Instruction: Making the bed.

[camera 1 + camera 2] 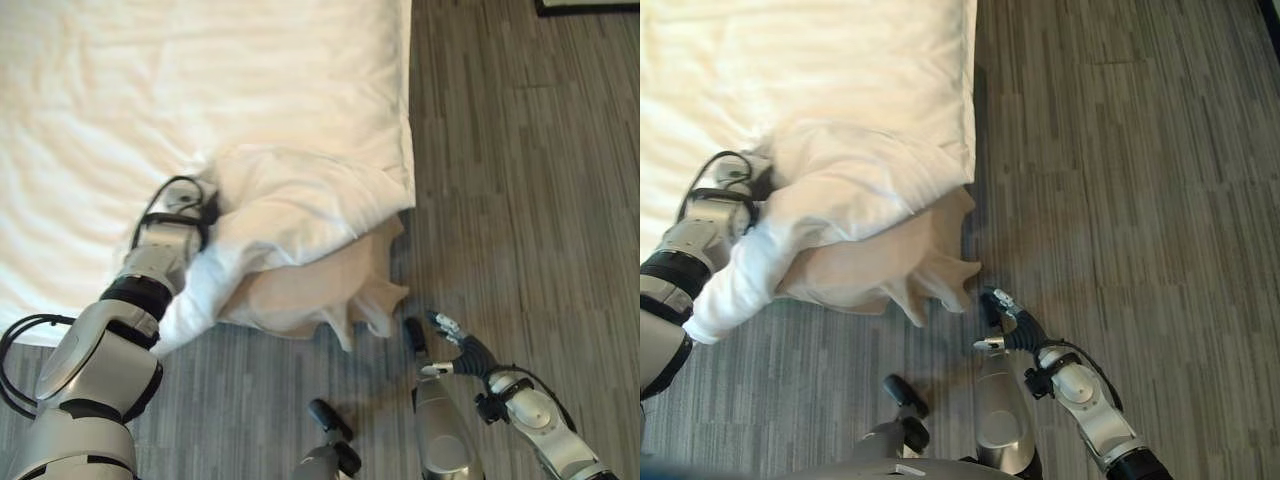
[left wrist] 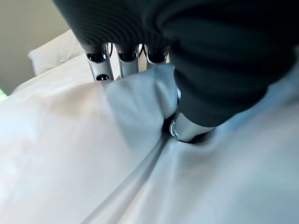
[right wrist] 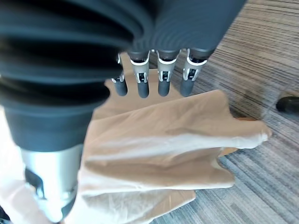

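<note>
1. Grey plank floor (image 1: 520, 180) lies right of and below the bed (image 1: 90, 120), whose white sheet reaches from the upper left to its right edge.
2. At the bed's near right corner a white duvet (image 1: 300, 205) is bunched in a heap, spilling over the edge toward the floor.
3. Under the heap a beige cloth (image 1: 320, 285) hangs out, its ragged end draped down onto the floor just beside the bed corner.
4. Left hand (image 1: 178, 215) comes in from the lower left and sits at the heap's left side, pressed into the white folds.
5. Left wrist view: its fingers (image 2: 99, 63) run down into the duvet with a fold of cloth bunched between them and the thumb, so the hand is clamped on the duvet; a pillow (image 2: 51, 53) shows at the far end of the bed.
6. Right hand (image 1: 455, 345) hovers over the floor at the lower right, near the beige cloth's tip but apart from it.
7. Right wrist view: its fingers (image 3: 163, 77) hang straight and spread, holding nothing, with the beige cloth spread beneath them and the floor beyond.
</note>
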Controlling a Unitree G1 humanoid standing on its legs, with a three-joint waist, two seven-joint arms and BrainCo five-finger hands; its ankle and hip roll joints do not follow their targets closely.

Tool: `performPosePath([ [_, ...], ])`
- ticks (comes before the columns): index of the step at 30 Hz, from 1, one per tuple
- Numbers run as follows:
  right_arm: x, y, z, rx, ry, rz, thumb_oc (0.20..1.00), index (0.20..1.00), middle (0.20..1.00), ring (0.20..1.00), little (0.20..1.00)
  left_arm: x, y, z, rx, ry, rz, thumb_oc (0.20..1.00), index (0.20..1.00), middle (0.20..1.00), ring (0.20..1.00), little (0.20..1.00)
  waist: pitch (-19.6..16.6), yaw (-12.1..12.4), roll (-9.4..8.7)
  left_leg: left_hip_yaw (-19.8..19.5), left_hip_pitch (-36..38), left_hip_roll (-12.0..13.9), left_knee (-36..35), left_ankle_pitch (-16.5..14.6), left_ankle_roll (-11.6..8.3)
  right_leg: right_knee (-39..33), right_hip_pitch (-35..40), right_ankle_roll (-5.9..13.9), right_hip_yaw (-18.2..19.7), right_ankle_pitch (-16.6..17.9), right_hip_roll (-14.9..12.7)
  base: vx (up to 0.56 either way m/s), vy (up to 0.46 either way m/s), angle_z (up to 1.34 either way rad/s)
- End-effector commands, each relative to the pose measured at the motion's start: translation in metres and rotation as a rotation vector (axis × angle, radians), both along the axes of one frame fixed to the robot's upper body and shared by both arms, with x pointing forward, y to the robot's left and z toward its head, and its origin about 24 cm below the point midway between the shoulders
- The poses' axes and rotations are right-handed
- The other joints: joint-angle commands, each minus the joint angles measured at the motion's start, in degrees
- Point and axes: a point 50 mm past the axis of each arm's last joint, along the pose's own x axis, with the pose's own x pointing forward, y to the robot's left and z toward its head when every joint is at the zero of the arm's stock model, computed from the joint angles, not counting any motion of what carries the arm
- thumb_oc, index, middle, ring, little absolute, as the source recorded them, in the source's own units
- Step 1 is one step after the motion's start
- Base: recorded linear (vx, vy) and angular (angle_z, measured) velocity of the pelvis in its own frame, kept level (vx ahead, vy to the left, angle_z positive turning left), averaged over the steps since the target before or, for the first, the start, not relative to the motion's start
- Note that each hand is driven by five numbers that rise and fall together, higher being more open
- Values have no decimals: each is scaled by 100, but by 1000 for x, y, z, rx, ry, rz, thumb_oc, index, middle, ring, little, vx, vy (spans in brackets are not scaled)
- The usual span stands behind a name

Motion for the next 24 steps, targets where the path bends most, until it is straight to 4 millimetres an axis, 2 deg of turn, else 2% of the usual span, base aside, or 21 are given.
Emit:
performPosePath([
  [1,-3,10,6,2,-70,25,1000,1000,1000,1000,1000,-19,-74,-35,-187,83,-316,200,200,200,200,200,-307,-246,-83,-215,122,102,77,29,50,85,517,354,119,-673,-162,55,90,13],
  [2,-5,9,3,-20,-69,20,1000,1000,1000,1000,1000,-26,-88,-48,-247,124,-354,200,200,200,200,200,-345,-285,-90,-192,198,80,77,-4,62,80,567,363,133,-680,-165,42,61,9],
  [3,-6,9,3,-22,-68,19,1000,1000,1000,1000,1000,-26,-88,-48,-249,126,-354,200,200,200,200,200,-346,-283,-84,-189,215,78,77,-12,63,79,582,367,136,-685,-167,30,69,3],
  [4,-5,4,2,-96,-91,3,1000,1000,1000,1000,1000,-39,-112,-65,-411,198,-406,200,200,200,200,200,-435,-299,-110,-196,326,37,77,-66,102,75,690,374,144,-688,-176,35,46,-1],
  [6,-7,1,4,-208,-142,28,1000,1000,1000,1000,1000,-54,-129,-87,-545,320,-441,200,200,200,200,200,-513,-335,-129,-201,448,-1,77,-116,135,72,787,376,155,-704,-175,30,39,-5],
  [8,-13,-1,-5,-298,-127,59,1000,1000,1000,1000,1000,-73,-149,-110,-633,460,-491,200,200,200,200,200,-604,-366,-178,-190,564,-31,77,-138,172,69,881,364,185,-682,-162,12,11,-5],
  [9,-15,-1,-10,-324,-108,72,1000,1000,1000,1000,1000,-82,-155,-122,-666,527,-501,282,282,282,282,282,-640,-374,-203,-183,612,-40,77,-157,187,69,917,366,214,-685,-152,-2,2,-4],
  [10,-18,0,-16,-346,-84,93,1000,1000,1000,1000,1000,-91,-159,-133,-706,594,-501,448,448,448,448,448,-680,-380,-228,-166,663,-43,77,-173,195,69,950,370,234,-684,-143,-10,-5,-8],
  [11,-23,-1,-25,-370,-43,99,1000,1000,1000,1000,1000,-104,-164,-148,-753,679,-496,561,561,561,561,561,-709,-376,-261,-154,716,-43,77,-185,205,69,984,373,246,-685,-129,-2,-12,-12],
  [12,-26,-1,-33,-381,-14,108,1000,1000,1000,1000,1000,-111,-166,-158,-776,727,-480,589,589,589,589,589,-737,-373,-285,-145,755,-50,77,-191,220,69,1006,366,272,-676,-119,-19,-3,-17],
  [13,-27,-1,-37,-386,4,103,1000,1000,1000,1000,1000,-119,-167,-168,-798,777,-462,696,696,696,696,696,-751,-386,-304,-130,793,-55,77,-196,227,69,1025,366,306,-672,-107,7,8,-17],
  [14,-31,-3,-43,-390,35,89,1000,1000,1000,1000,1000,-128,-169,-180,-828,833,-431,868,868,868,868,868,-760,-406,-322,-128,850,-57,77,-248,239,75,1069,382,333,-701,-102,-10,11,-15],
  [15,-34,-5,-50,-401,69,76,1000,1000,1000,1000,1000,-136,-169,-190,-855,874,-404,1000,1000,1000,1000,1000,-769,-400,-349,-129,893,-55,77,-247,252,81,1095,385,357,-707,-88,1,5,-10],
  [16,-34,-5,-51,-401,70,76,1000,1000,1000,1000,1000,-136,-169,-190,-856,874,-403,1000,1000,1000,1000,1000,-770,-397,-353,-124,900,-55,77,-248,251,80,1099,385,361,-707,-88,-14,-9,-10],
  [20,-46,-9,-73,-431,166,29,1000,1000,1000,1000,1000,-168,-163,-223,-961,997,-267,1000,1000,1000,1000,1000,-800,-377,-417,-86,1037,-69,77,-312,303,103,1146,378,502,-688,-7,-6,-19,-20],
  [22,-51,-13,-82,-478,192,10,1000,1000,1000,1000,1000,-181,-151,-237,-1022,1019,-163,1000,1000,1000,1000,1000,-819,-305,-459,-78,1113,-59,77,-330,312,102,1193,369,556,-691,10,-4,-30,-27],
  [24,-58,-14,-89,-540,198,29,1000,1000,1000,1000,1000,-196,-133,-252,-1189,1028,27,1000,1000,1000,1000,1000,-847,-203,-483,-141,1153,-49,77,-311,308,97,1264,349,516,-708,6,4,-49,-16],
])
